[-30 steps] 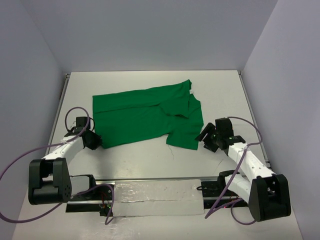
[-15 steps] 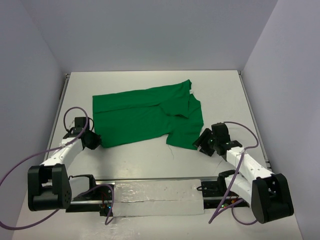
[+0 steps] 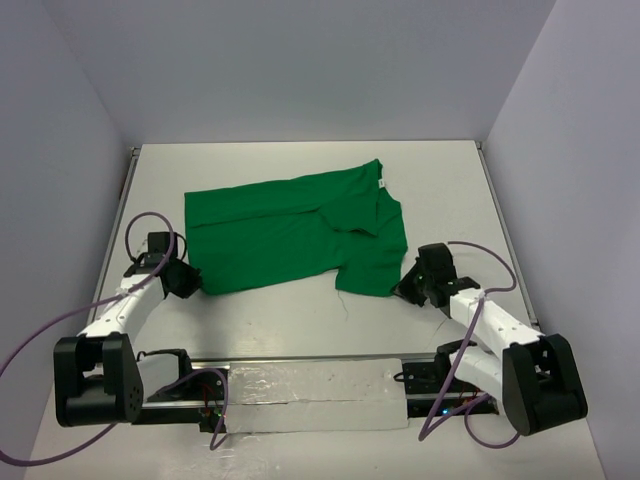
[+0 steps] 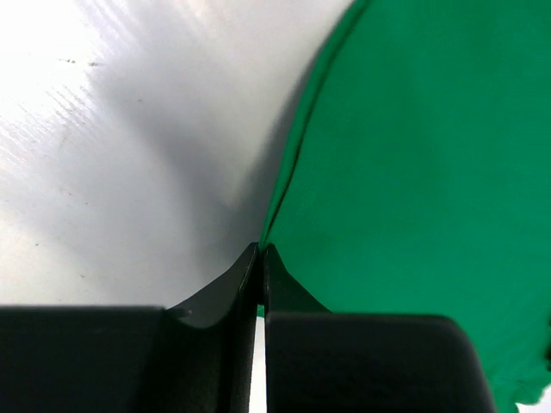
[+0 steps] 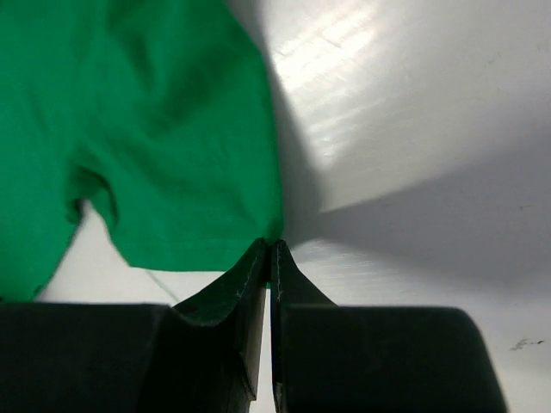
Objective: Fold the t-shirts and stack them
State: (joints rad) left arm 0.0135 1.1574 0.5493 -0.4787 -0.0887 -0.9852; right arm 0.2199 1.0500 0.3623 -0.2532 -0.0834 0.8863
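Note:
A bright green t-shirt (image 3: 290, 232) lies flat across the middle of the table, its neck with a small white label (image 3: 381, 184) toward the right. My left gripper (image 3: 192, 284) sits at the shirt's near left corner, shut on the cloth edge (image 4: 284, 185). My right gripper (image 3: 403, 287) is at the near right corner, on the sleeve hem (image 5: 207, 232), and its fingers are shut on that corner. Both corners rest low on the table.
The white table (image 3: 300, 320) has pale grey walls on three sides and a raised rim at its right edge (image 3: 505, 240). A loose green thread (image 3: 342, 300) trails from the shirt's near hem. The arm bases and cables (image 3: 300, 385) sit along the near edge.
The right gripper has moved left to the shirt's near right corner and closed on it. The left gripper stayed shut on the left corner, barely moving.

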